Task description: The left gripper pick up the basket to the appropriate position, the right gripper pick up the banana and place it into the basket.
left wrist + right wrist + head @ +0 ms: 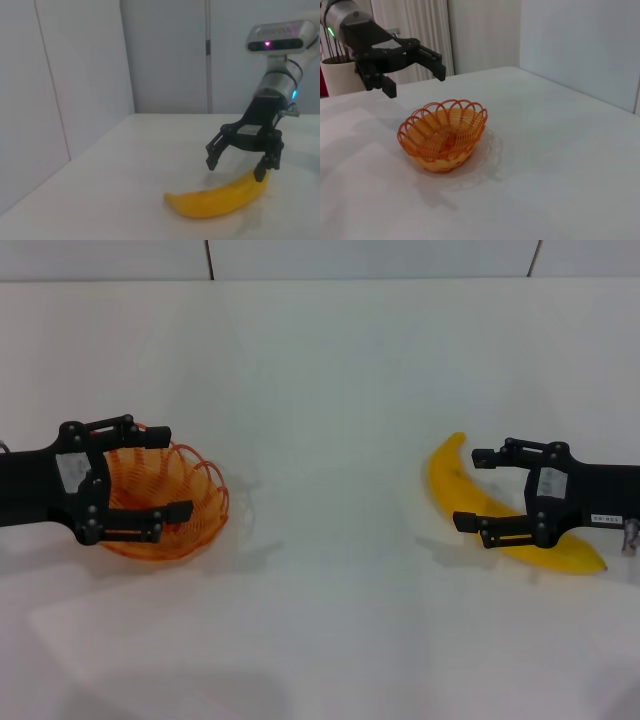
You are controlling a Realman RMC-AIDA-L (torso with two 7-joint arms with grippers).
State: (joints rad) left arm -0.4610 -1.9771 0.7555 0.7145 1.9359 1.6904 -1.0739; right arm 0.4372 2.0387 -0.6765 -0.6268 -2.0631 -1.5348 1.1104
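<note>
we see the left gripper [170,472] on the left of the white table [330,420], hanging above the basket [185,502]. its fingers are spread wide, with nothing between them. in the right wrist view the left gripper [415,67] sits clear above the basket [442,134] and a little behind it, not touching the rim; the basket stands upright on the table, and we can't make out anything inside it beyond the wire weave.

the right gripper [473,488] is on the right side of the table, over the banana [455,480]. its fingers are also wide apart, gripping nothing. in the left wrist view the right gripper [237,162] is low over the banana [220,197], one finger [261,172] down at or very near the peel at the far part of the fruit, the other finger raised off to the side; we can't tell whether there is real contact. the banana lies flat on the table, curved, one end pointing toward the middle of the table and the other under the right arm's wrist.

basket and banana are well apart, at opposite sides of the table. a pale wall with panel seams [210,258] runs behind the far edge.
</note>
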